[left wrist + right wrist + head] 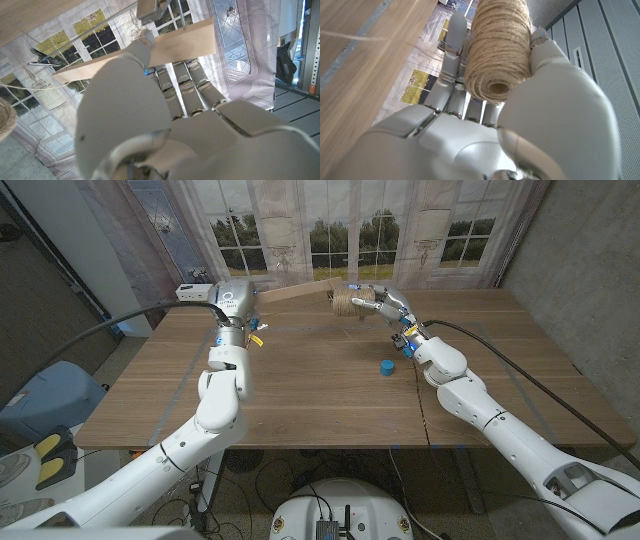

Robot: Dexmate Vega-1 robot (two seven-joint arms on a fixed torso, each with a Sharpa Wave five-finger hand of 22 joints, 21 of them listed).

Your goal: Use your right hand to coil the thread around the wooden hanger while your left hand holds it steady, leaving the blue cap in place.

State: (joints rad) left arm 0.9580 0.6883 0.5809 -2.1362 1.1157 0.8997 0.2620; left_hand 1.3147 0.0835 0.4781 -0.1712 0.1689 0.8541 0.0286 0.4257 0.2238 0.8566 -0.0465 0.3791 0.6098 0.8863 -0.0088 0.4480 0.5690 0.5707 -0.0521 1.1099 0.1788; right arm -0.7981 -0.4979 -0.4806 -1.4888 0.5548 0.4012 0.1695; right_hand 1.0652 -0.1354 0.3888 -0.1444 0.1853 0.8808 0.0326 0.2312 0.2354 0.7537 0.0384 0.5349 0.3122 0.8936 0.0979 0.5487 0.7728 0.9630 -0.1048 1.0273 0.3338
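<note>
My left hand (232, 300) grips one end of a pale wooden hanger bar (296, 292), which is raised over the table's far side. In the left wrist view the fingers (187, 85) wrap the bar (150, 52), and a thin thread (30, 87) runs off toward the twine. My right hand (388, 304) holds a spool of brown jute twine (347, 302) just past the bar's other end. In the right wrist view the spool (500, 45) sits between thumb and fingers of that hand (470, 135). The blue cap (386, 367) lies on the table below my right wrist.
The wooden table (300, 395) stretches toward me from the two hands. Curtains and a window backdrop (350, 230) stand right behind the far edge. A black cable (520, 375) runs along my right arm, and a grey wall (590, 280) stands on the right.
</note>
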